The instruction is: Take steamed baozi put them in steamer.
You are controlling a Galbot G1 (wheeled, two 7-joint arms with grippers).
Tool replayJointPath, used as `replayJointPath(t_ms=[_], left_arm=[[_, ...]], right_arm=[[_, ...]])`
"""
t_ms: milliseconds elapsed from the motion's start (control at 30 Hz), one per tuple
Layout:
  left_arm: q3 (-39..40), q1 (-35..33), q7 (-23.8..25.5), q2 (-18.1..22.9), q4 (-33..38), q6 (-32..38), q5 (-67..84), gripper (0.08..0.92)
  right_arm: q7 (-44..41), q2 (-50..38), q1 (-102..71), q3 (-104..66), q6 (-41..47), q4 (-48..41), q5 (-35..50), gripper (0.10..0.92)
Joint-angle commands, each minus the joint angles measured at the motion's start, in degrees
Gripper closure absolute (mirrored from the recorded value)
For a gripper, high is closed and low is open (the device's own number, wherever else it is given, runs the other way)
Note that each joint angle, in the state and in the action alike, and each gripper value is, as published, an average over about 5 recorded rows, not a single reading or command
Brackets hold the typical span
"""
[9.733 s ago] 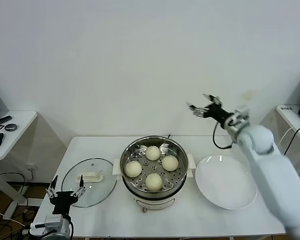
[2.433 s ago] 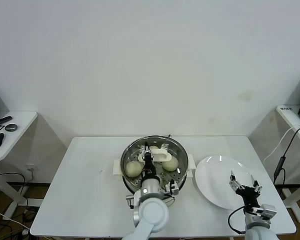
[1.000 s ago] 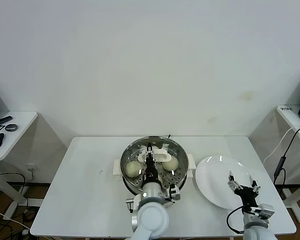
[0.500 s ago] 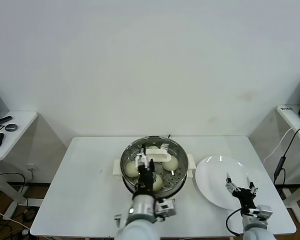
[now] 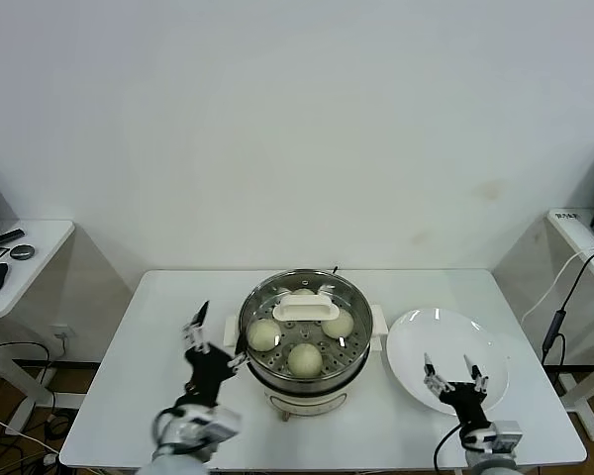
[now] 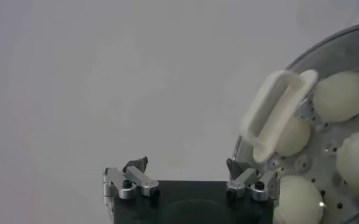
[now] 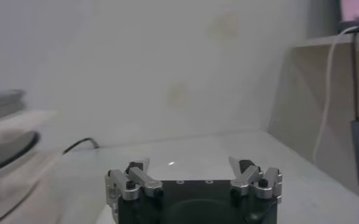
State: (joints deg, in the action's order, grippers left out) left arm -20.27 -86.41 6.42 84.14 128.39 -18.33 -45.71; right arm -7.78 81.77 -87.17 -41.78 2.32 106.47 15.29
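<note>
On the white surface [image 5: 178,327] in the head view, the steamer [image 5: 305,332] stands at the middle, a shiny steel pot on a white base with side handles. A glass lid with a white handle [image 5: 305,310] sits over it, and the steamed baozi [image 5: 303,359] lie inside on the perforated tray; three show plainly, at the left, the right and the near side, and a fourth is mostly hidden behind the handle. The left tool [image 5: 210,346] stands just beside the steamer's left wall, high over the surface, pointing about level and away from the body, its fingers spread and holding nothing. The right tool [image 5: 453,380] is raised near the front edge of the white plate [image 5: 475,341], which lies just right of the steamer; its fingers are spread and hold nothing.

From the left wrist view, the left tool [image 6: 188,178] shows two finger stubs set wide apart with only bare surface between them. The steamer's rim [image 6: 325,49] curves in at one side, the lid's white handle [image 6: 275,109] stands tilted over it, and four buns rest on the holed tray.

From the right wrist view, the right tool [image 7: 194,176] also has its fingers wide apart and empty, over the pale surface. A black cable [image 7: 78,146] trails across the surface toward the steamer's blurred edge [image 7: 8,137].
</note>
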Motion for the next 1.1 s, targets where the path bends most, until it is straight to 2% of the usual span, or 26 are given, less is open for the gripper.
replayJointPath(t_ms=[33,367,833,1100], left_arm=[[-22.2,-14.0,-5.7,1.8,-5.3,16.4,42.1,0.177],[-16.4,-22.4,-5.9,0.9,-2.7,12.8,41.4,0.177],[-15.8,-24.6,-6.5,0.5,1.7,9.2,41.8,0.177],[-15.5,-26.0,-6.5,-1.3,3.6,8.0,42.2,0.177]], right_arm=[[-0.7,-0.2,-6.5,4.2,-3.7,4.0,-0.1,0.203],[-1.6,-3.3,-14.1,1.2,2.8,11.0,-4.2,0.203],[-0.2,-3.9,-15.5,2.4,6.6,14.0,-3.3,0.203],[-2.1,-3.7,-16.6,0.7,7.3,16.5,-6.5,0.203]])
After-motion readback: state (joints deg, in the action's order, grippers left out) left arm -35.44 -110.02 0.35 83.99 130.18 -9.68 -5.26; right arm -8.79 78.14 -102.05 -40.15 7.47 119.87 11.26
